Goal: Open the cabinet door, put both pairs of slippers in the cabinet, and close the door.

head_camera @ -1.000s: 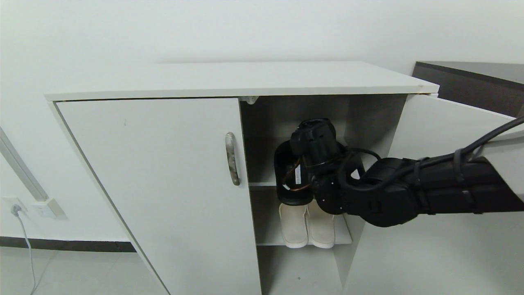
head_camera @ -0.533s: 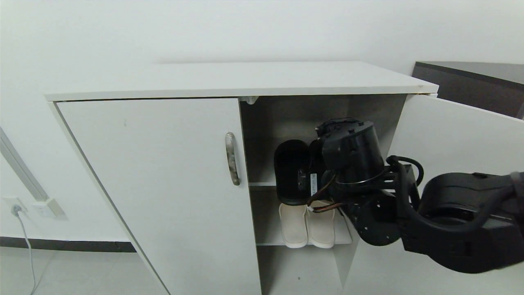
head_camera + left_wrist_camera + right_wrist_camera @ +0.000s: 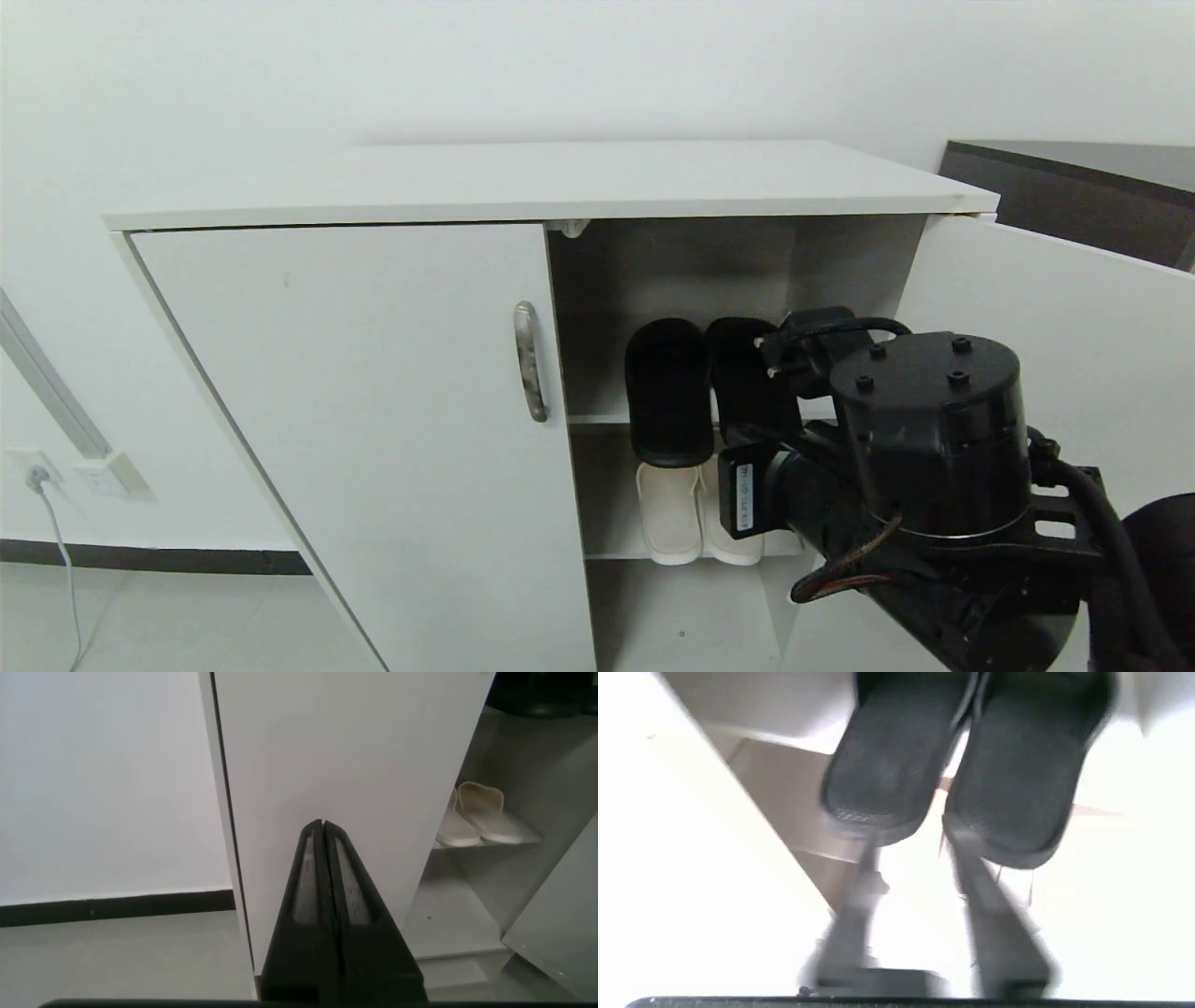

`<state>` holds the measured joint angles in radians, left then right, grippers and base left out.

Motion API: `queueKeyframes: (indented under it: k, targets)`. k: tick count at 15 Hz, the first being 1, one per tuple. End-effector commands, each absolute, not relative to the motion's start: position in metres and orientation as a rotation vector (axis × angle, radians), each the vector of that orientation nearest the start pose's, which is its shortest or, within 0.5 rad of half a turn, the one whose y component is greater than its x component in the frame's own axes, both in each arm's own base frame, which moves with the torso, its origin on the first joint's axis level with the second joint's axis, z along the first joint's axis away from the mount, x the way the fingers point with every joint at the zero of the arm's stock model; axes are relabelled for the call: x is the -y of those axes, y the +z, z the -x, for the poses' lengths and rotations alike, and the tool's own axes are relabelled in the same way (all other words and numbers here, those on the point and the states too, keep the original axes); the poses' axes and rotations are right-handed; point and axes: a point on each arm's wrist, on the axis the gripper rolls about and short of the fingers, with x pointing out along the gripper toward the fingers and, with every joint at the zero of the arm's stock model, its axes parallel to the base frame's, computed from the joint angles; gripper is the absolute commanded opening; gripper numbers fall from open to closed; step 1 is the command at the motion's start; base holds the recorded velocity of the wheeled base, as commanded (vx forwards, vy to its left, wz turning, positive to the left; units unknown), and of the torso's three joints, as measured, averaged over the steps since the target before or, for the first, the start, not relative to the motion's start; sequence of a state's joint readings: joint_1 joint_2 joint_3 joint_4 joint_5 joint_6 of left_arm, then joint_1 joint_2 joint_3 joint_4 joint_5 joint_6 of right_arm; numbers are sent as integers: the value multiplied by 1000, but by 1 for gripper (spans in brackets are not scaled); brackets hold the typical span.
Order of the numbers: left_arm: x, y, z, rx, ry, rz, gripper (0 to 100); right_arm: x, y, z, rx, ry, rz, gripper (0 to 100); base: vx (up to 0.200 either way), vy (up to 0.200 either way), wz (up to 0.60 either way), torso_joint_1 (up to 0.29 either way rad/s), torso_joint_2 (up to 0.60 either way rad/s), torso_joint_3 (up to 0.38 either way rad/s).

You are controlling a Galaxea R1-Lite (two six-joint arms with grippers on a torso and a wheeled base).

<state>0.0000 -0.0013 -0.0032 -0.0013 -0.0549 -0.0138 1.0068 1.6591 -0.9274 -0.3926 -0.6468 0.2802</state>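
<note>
1. Change: R arm has pulled back out of the cabinet (image 3: 560, 182) toward the near right. A sec ago its wrist sat right at the black slippers (image 3: 667, 392).
2. Black pair is now let go, side by side on the upper shelf (image 3: 597, 420), heels overhanging the front edge. White slippers (image 3: 670, 523) sit on the lower shelf (image 3: 616, 551) just below, unchanged.
3. Right gripper (image 3: 913, 845): fingers closing, nearly shut, nothing between them, just in front of the black pair's heels.
4. Left gripper (image 3: 323, 826): fingers pressed together, empty, facing the closed left door (image 3: 355, 420).
5. Meaning: both pairs look stowed, so prob only closing the right door (image 3: 1074, 327) is left. It stands wide open.
6. Hard to see: R arm covers part of the right-hand black slipper and right-hand white one. The open door's outer edge is cut off at the frame, and no handle is visible on it. R fingers are blurred in the wrist view.
</note>
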Motion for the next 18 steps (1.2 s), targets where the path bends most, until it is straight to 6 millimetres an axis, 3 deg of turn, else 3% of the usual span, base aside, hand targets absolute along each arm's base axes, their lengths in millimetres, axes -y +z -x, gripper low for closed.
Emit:
queueKeyframes:
  k: [1, 9, 18]
  targets:
    - [1, 76, 23, 4, -57, 14, 0, -247, 198, -172, -292, 318, -8, 0, 0, 0, 0, 0, 0, 0]
    - [1, 76, 23, 4, -57, 14, 0, -253, 187, -176, -308, 300, 9, 0, 0, 0, 0, 0, 0, 0]
    - [1, 76, 23, 4, -58, 12, 0, -260, 181, -182, -280, 267, -2, 0, -200, 0, 0, 4, 2, 3]
